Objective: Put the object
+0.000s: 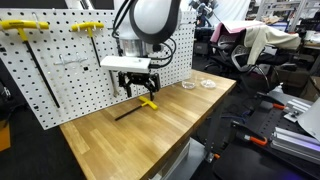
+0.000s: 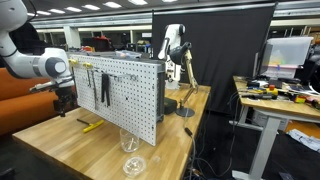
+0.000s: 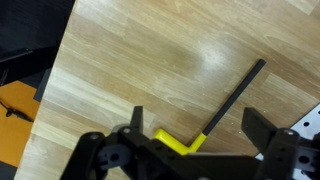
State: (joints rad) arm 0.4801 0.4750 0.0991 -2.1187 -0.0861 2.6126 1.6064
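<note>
Yellow at the handle and black along the shaft, the tool point(image 3: 228, 103) lies flat on the bench point(image 1: 120, 145), just in front of the pegboard point(image 1: 60, 75). The jaws hang right over it and stand wide apart, clamped on nothing. In the wrist view the yellow handle sits between them, nearer one finger than the other, and the shaft runs off slantwise.

I judge the grasp to be the step in hand: the tool is not yet held, and the task names no place for it. The next move calls for a short descent and a closing across the handle, centred so it does not skid sideways.

Another yellow-handled tool point(image 1: 88, 28) hangs high on the pegboard, which suggests a likely destination. A glass dish point(image 1: 188, 86), with a second beside it, sits well apart towards the bench end and blocks nothing. The pegboard close behind is the thing to clear when lifting.
</note>
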